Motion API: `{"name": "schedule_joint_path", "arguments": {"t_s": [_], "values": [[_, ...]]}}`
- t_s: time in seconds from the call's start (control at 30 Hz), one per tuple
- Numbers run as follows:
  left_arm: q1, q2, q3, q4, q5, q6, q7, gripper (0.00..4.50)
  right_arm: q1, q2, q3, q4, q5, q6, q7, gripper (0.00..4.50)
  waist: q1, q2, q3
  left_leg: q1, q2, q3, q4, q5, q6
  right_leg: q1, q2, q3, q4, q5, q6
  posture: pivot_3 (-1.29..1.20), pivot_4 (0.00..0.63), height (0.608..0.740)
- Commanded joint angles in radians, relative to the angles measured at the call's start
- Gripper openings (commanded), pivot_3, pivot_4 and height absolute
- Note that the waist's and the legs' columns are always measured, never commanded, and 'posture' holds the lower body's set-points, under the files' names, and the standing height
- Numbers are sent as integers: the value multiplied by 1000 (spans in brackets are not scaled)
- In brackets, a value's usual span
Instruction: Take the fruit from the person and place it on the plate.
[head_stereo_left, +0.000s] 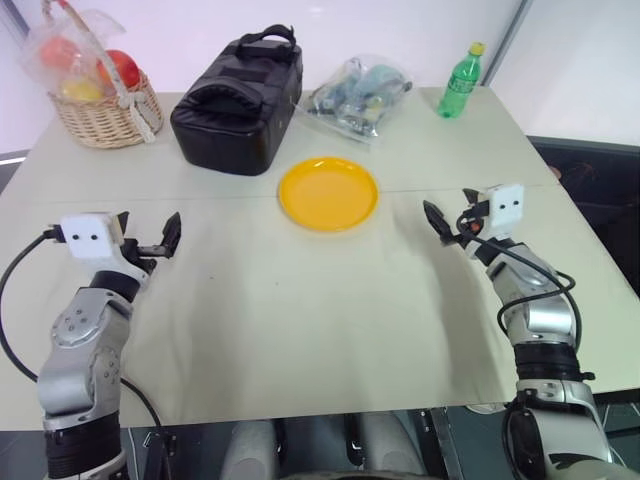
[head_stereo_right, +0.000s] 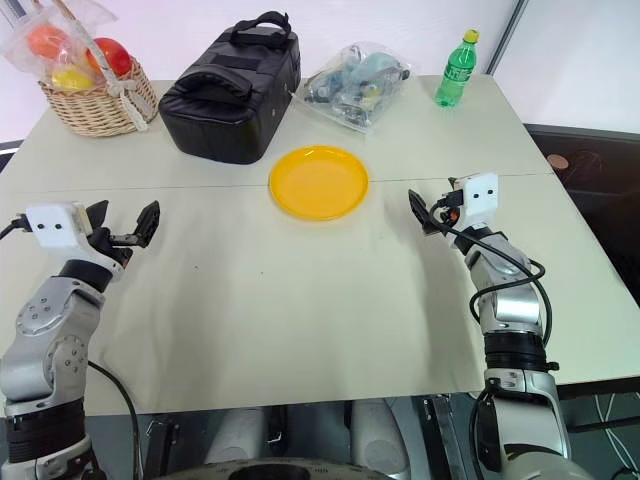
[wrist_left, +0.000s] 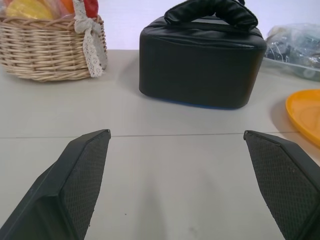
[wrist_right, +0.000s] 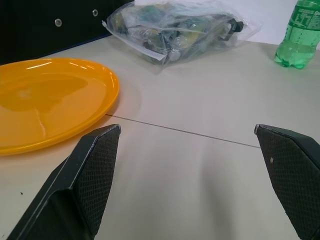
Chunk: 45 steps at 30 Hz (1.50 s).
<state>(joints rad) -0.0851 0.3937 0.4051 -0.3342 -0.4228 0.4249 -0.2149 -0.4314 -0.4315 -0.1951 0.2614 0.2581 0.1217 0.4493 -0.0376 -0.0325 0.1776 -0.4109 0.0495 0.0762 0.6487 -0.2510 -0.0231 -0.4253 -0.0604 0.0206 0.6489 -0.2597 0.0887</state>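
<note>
Over the table (head_stereo_left: 300, 320), both arms hover, left gripper (head_stereo_left: 148, 236) and right gripper (wrist_right: 192, 182) with fingers spread wide, empty. Plate (head_stereo_left: 328, 193) sits bare between them. Apple and person not in sight. Advice: wait with fingers spread, close only once the fruit sits squarely between the pads.

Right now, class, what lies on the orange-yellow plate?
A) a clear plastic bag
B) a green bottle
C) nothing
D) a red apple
C: the plate shows only its bare glossy surface, while the green bottle and the clear plastic bag sit on the table beyond it.
</note>
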Motion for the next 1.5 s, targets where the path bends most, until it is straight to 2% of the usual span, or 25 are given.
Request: {"name": "schedule_joint_path", "arguments": {"t_s": [0.03, 1.0, 1.07, 1.13, 1.27, 1.4, 1.5], "values": [[-11, 9, 0, -17, 5, -14, -4, 4500, -12, -2, -22, -23, 8, -17, -6, 4383, 0, 0, 0, 0, 0, 0, 0, 0, 0, 0, 0, 0, 0, 0, 0, 0, 150, 740], [-34, 31, 3, -2, 4, -11, -15, 4500, -18, 9, -13, -15, 3, -20, -12, 4383, 0, 0, 0, 0, 0, 0, 0, 0, 0, 0, 0, 0, 0, 0, 0, 0, 150, 740], [-36, 34, 4, 3, 5, -12, -17, 4500, -13, -5, -1, -37, 8, -8, 23, 4383, 0, 0, 0, 0, 0, 0, 0, 0, 0, 0, 0, 0, 0, 0, 0, 0, 150, 740], [-38, 39, 5, 6, 4, -10, -24, 4500, 8, -40, 21, -133, 71, 68, 131, 4383, 0, 0, 0, 0, 0, 0, 0, 0, 0, 0, 0, 0, 0, 0, 0, 0, 150, 740], [-41, 64, 6, 15, -6, 0, -57, 4500, 55, -171, 32, -416, 322, 353, 350, 4383, 4, 0, 0, 0, 0, 0, 0, 0, 0, 0, 0, 0, 0, 0, 0, 0, 150, 740], [-60, 114, 1, 22, -41, 26, -130, 4500, 29, -253, 30, -573, 464, 536, 382, 4383, 5, -1, -1, 1, 1, -1, 0, 0, 0, 1, 0, -1, 0, 0, 0, 0, 150, 740], [-91, 162, -7, 19, -80, 71, -193, 4500, -9, -254, 38, -619, 488, 578, 356, 4383, 6, -1, -1, 1, 1, -1, 0, 0, 0, 1, 0, -1, 0, 0, 0, 0, 150, 740]]}}
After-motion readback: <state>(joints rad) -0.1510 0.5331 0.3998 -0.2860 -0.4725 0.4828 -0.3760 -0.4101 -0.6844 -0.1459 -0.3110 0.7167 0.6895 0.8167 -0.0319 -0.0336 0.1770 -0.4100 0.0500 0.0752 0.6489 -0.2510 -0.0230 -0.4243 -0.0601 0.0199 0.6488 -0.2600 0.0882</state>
